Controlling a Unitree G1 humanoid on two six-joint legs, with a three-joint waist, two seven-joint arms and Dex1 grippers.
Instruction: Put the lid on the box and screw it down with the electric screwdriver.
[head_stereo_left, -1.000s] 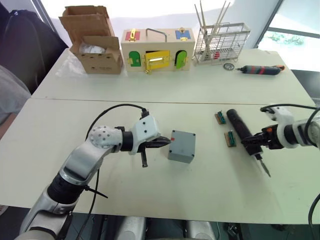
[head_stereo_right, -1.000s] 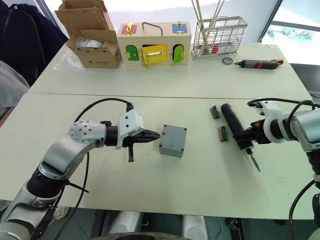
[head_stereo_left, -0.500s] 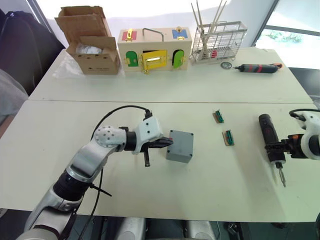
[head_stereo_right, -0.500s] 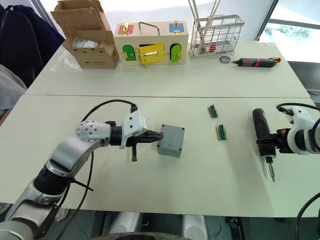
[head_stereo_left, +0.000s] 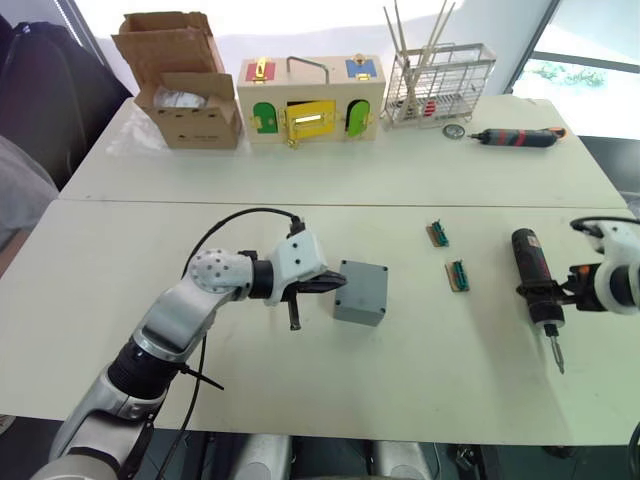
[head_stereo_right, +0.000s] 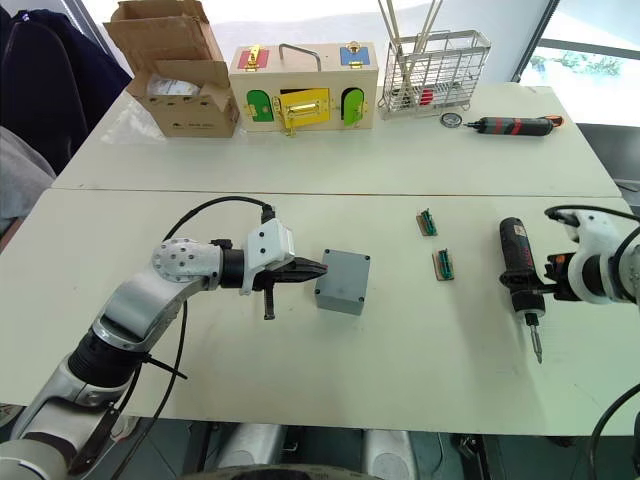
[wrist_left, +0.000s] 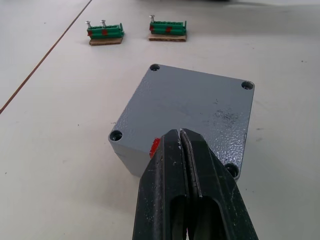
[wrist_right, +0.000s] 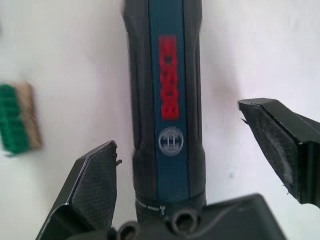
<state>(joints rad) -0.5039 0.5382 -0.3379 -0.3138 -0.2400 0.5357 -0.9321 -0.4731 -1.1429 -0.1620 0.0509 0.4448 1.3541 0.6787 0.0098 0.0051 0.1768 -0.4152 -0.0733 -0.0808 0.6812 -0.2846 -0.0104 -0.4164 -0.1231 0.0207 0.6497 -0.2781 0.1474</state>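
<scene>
Black, rigid and probably fairly heavy, the electric screwdriver (head_stereo_right: 517, 267) is lying on the table (head_stereo_left: 420, 380) at the right, best gripped around its thick barrel. Straddling it, the right gripper (wrist_right: 197, 165) is spreading its fingers (wrist_right: 92, 187) wide, not touching. The left gripper (wrist_left: 185, 165), clenched and holding nothing, is resting against the box (head_stereo_left: 361, 292), lid (wrist_left: 192, 107) seated.

The electric screwdriver (wrist_right: 167, 95) runs past the right wrist view's edge (bit unseen there); the green strip (wrist_right: 17, 125) beside it is blurred.
</scene>
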